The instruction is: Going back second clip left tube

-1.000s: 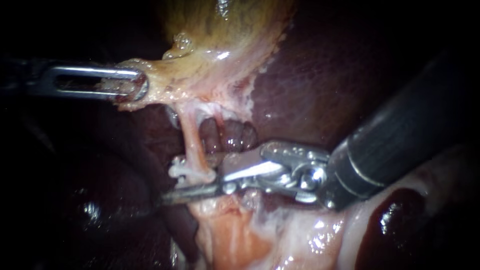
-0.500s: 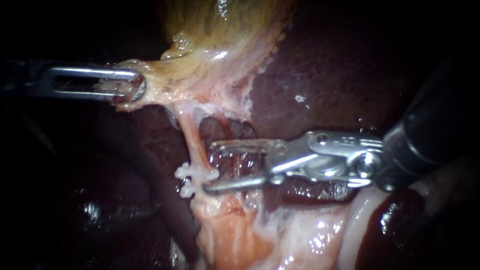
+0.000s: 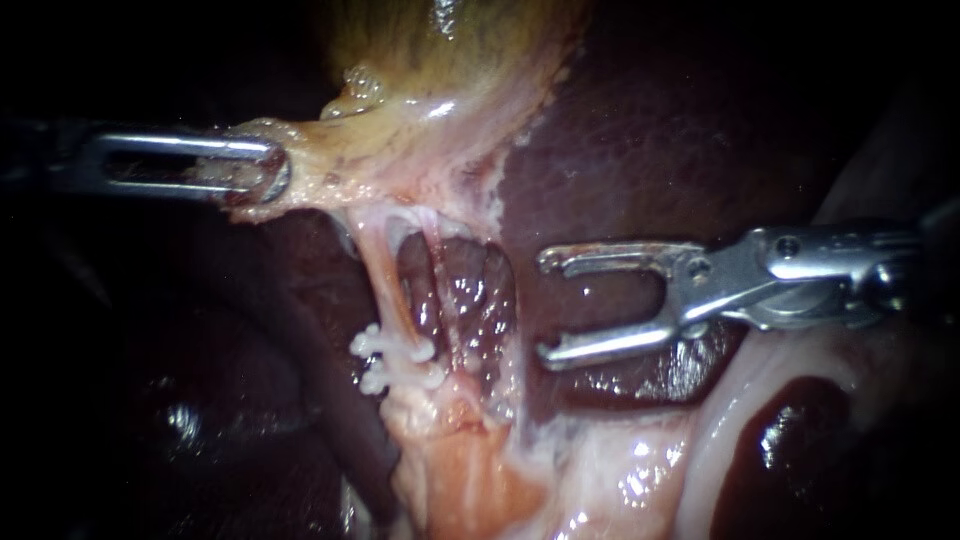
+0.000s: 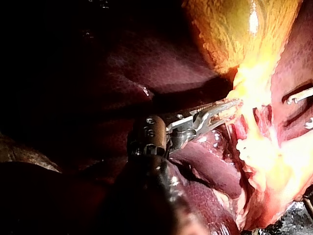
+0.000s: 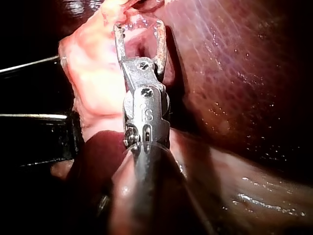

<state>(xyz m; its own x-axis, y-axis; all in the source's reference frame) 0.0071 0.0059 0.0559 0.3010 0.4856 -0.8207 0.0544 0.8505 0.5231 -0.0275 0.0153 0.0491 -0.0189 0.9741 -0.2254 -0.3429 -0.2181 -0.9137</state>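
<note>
A pale left tube [image 3: 383, 272] runs down from the gallbladder [image 3: 440, 70] and carries two white clips [image 3: 392, 350], one just below the other. My right instrument [image 3: 543, 308] stands to the right of the tube over the dark liver [image 3: 640, 140]; its jaws are open, empty and clear of the tube. My left instrument [image 3: 250, 170] is shut on the yellowish gallbladder tissue and holds it out to the left. The right wrist view shows the right instrument [image 5: 139, 27] open, with pale tissue ahead of it. In the left wrist view the left instrument [image 4: 222, 108] grips yellow tissue.
Glistening pale and orange tissue [image 3: 470, 470] lies below the clips. A second reddish tube [image 3: 435, 290] runs just right of the clipped one. A dark red lobe [image 3: 790, 440] sits at the lower right.
My right instrument has drawn back to the right, away from the tube, with its jaws open. A second white clip now sits on the tube. The left instrument has held still.
</note>
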